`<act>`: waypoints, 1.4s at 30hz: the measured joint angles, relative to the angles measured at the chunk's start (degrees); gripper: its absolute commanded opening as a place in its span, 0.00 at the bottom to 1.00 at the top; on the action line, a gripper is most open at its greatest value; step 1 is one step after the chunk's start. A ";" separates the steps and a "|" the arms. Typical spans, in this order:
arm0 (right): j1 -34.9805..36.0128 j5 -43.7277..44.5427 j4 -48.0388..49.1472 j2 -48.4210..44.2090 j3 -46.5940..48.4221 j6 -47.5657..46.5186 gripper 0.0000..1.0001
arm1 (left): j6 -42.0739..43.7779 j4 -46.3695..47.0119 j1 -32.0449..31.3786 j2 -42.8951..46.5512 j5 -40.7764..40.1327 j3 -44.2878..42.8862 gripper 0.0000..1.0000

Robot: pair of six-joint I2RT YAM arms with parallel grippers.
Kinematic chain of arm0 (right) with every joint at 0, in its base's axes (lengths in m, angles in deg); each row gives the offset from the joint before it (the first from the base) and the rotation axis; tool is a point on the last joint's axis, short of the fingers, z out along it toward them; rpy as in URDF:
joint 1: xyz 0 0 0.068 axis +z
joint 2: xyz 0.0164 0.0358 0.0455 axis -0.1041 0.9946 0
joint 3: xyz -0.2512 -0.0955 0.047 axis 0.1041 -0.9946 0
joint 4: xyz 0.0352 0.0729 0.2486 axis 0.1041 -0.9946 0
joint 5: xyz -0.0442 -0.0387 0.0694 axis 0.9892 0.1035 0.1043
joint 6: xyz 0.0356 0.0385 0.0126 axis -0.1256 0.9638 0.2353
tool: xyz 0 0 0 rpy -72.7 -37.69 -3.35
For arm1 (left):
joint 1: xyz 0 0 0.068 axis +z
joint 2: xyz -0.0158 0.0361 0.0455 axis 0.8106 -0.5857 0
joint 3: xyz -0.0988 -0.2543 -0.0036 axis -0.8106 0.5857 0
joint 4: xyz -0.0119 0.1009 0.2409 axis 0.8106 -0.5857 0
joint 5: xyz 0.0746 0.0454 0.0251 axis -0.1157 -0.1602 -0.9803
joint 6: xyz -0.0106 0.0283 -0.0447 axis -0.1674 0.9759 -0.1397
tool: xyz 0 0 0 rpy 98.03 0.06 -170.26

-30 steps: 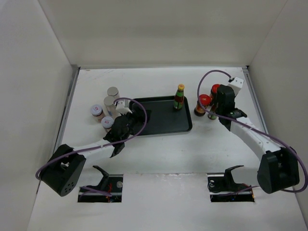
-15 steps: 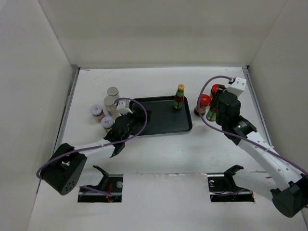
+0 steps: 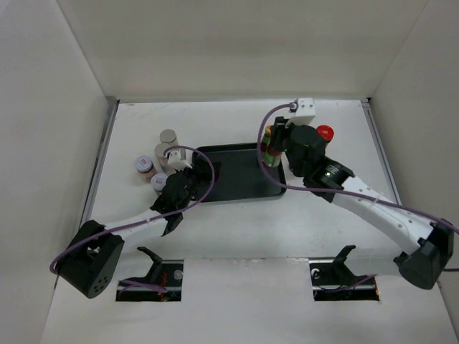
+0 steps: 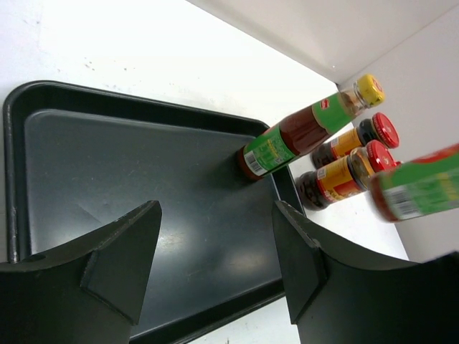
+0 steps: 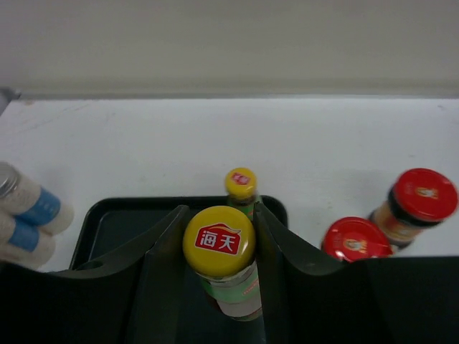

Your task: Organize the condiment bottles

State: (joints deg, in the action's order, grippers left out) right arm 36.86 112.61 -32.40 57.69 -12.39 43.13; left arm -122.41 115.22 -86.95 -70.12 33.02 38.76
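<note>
My right gripper (image 5: 219,247) is shut on a slim dark yellow-capped bottle (image 5: 219,241) and holds it over the far right corner of the black tray (image 3: 237,188). The second yellow-capped bottle (image 5: 241,183) stands in that corner just beyond it, and shows in the left wrist view (image 4: 301,130). Two red-lidded jars (image 5: 427,195) (image 5: 356,239) stand on the table right of the tray. My left gripper (image 4: 215,215) is open and empty at the tray's left edge (image 3: 179,188). Two silver-lidded shakers (image 3: 168,136) (image 3: 162,150) and two white-lidded jars (image 3: 144,165) (image 3: 158,179) stand left of the tray.
White walls enclose the table on the left, back and right. The right arm (image 3: 358,201) crosses the right half of the table and hides one red-lidded jar in the top view. Most of the tray floor (image 4: 143,179) is bare.
My right gripper has lifted the yellow-capped bottle from beside the red-lidded jars and carried it left to the tray's far right corner. The left gripper has barely shifted.
</note>
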 measured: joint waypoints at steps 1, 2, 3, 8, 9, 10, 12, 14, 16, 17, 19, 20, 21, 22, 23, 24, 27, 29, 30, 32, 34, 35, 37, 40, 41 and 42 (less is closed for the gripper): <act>0.72 -1.22 0.72 1.86 0.35 -0.07 0.18 | 0.00 -0.02 0.13 0.15 -0.02 0.02 0.62; 1.33 -2.62 1.29 4.07 0.85 -0.20 0.18 | -0.02 0.02 0.20 0.24 -0.02 0.04 0.62; 1.77 -3.96 2.03 6.16 1.44 -0.24 0.18 | -0.02 0.02 0.39 0.28 -0.02 0.09 0.62; 2.64 -9.46 5.57 14.93 4.11 -0.26 0.17 | 0.00 -0.04 0.66 0.57 -0.04 0.74 0.62; 2.60 -10.14 6.45 16.57 4.68 -0.26 0.17 | 0.00 -0.02 0.66 0.57 -0.04 0.74 0.62; 2.51 -10.60 7.17 18.16 5.42 -0.28 0.17 | 0.00 -0.02 0.68 0.57 -0.04 0.74 0.62; 2.23 -11.47 8.52 21.24 6.78 -0.39 0.17 | 0.00 -0.02 0.81 0.55 -0.02 0.74 0.62; 1.75 -12.33 10.56 24.44 8.11 -0.63 0.17 | 0.00 -0.02 0.79 0.55 -0.04 0.74 0.62; 1.05 -13.00 12.26 27.21 9.14 -0.98 0.17 | 0.02 -0.02 0.81 0.55 -0.04 0.74 0.62; 0.68 -13.20 12.87 28.46 9.55 -1.18 0.17 | 0.02 -0.02 0.85 0.55 -0.02 0.74 0.62; -0.07 -13.38 14.10 30.47 10.03 -1.51 0.17 | 0.00 -0.02 0.94 0.48 0.00 0.74 0.62; -0.44 -13.44 14.16 31.21 10.19 -1.53 0.17 | 0.00 -0.04 0.96 0.46 -0.02 0.74 0.62; -0.90 -13.49 14.32 31.89 10.23 -1.53 0.17 | 0.02 -0.02 0.96 0.46 -0.04 0.74 0.62; -1.33 -13.60 14.51 32.50 10.27 -1.53 0.17 | 0.02 -0.02 0.96 0.46 -0.04 0.74 0.62; -1.77 -13.64 14.80 33.05 10.32 -1.53 0.17 | 0.02 -0.02 0.98 0.46 -0.04 0.74 0.62; -2.25 -13.66 15.06 33.64 10.47 -1.53 0.17 | 0.02 -0.02 1.05 0.44 -0.04 0.74 0.62; -3.45 -13.73 15.50 34.95 10.71 -1.53 0.17 | 0.02 -0.02 1.27 0.22 0.00 0.74 0.62; -4.11 -13.81 15.54 35.45 10.69 -1.53 0.18 | 0.04 -0.04 1.25 0.13 -0.02 0.74 0.62; -4.35 -13.81 15.89 35.63 10.69 -1.53 0.19 | 0.04 0.00 1.25 0.13 -0.02 0.74 0.62; -4.57 -13.84 16.52 35.71 10.69 -1.53 0.23 | 0.04 0.04 1.27 -0.15 -0.02 0.74 0.62; -4.57 -13.84 17.03 35.71 10.69 -1.51 0.30 | 0.04 -0.04 1.27 -0.68 0.00 0.74 0.62; -4.55 -13.88 17.33 35.71 10.67 -1.46 0.35 | 0.07 -0.13 1.22 -0.79 -0.02 0.74 0.62; -4.55 -13.90 17.79 35.71 10.56 -1.29 0.47 | 0.11 -0.04 1.20 -0.79 -0.04 0.74 0.62; -4.50 -13.88 19.15 35.69 9.94 -1.11 0.56 | 0.28 -0.07 1.22 -0.79 -0.07 0.74 0.62; -4.50 -13.90 20.33 35.67 9.75 -1.07 0.58 | 0.33 -0.11 1.22 -0.70 -0.09 0.74 0.62; -4.50 -13.90 21.09 35.58 9.68 -1.03 0.58 | 0.39 -0.31 1.22 -0.48 -0.22 0.74 0.62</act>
State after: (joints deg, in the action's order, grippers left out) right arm 32.35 98.71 -11.31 93.28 -2.71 42.10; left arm -122.01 114.91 -85.72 -70.60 32.80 39.51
